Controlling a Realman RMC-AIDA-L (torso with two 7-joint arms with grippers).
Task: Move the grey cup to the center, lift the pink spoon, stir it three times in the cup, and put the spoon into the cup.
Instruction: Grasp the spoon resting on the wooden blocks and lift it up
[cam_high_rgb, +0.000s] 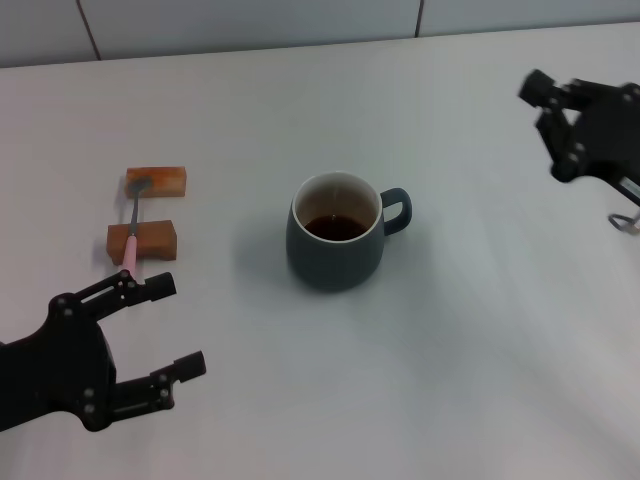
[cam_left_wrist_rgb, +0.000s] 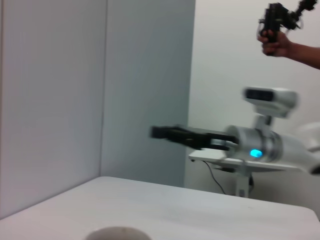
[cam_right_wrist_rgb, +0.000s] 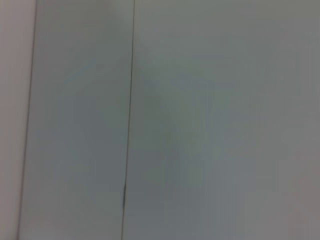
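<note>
Grey cup (cam_high_rgb: 336, 236): stands near the middle of the white table (cam_high_rgb: 480, 380), handle turned toward the robot's right; dark liquid inside.
Cup handling: glazed ceramic, rounded and smooth, likely heavy and slippery; the liquid could slosh, so keep it level.
Pink spoon (cam_high_rgb: 133, 226): lies bridged across two orange-brown blocks (cam_high_rgb: 143, 241) to the cup's left, metal bowl on the far block, pink handle end overhanging the near one.
Spoon handling: slender, stiff, probably light; best pinched at the raised pink handle.
Left gripper (cam_high_rgb: 170, 327): hovers just near of the spoon, fingers apart, holding nothing.
Right gripper (cam_high_rgb: 568, 108): raised at the far right, well apart from the cup; fingers closed, empty.
</note>
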